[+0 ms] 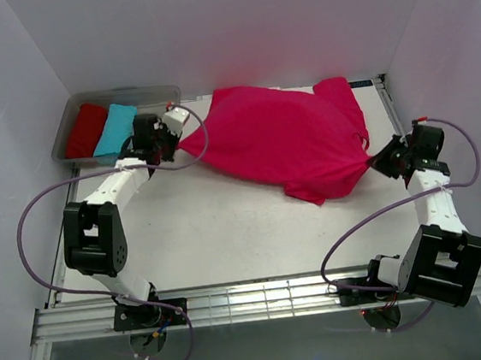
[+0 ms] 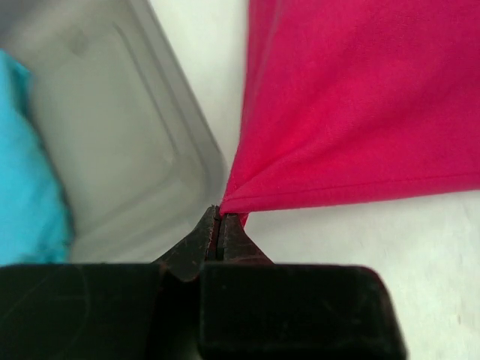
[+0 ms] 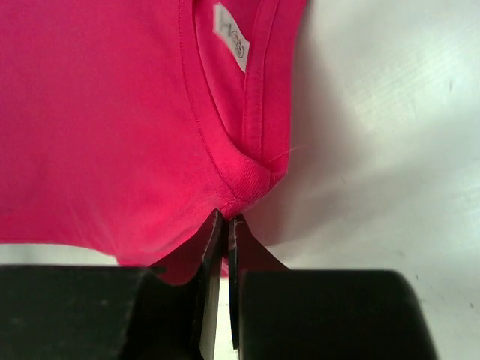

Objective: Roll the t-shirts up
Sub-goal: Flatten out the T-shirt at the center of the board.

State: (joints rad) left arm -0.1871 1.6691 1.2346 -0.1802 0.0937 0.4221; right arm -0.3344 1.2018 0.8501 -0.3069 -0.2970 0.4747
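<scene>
With the left gripper (image 2: 220, 219) clamped on a hem corner and the right gripper (image 3: 227, 219) on the collar, the magenta t-shirt (image 1: 288, 141) spans the table's (image 1: 212, 234) far side — even, gentle tension should lay it flat.

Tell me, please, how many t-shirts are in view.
3. The magenta t-shirt lies spread out, gripped by the left pincer and right pincer; the red t-shirt and turquoise t-shirt sit side by side in the grey bin, far left. Others may hide beneath.

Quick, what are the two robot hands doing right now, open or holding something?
Left fingers: closed on the pink t-shirt, at a corner.
Right fingers: closed on its collar.
</scene>
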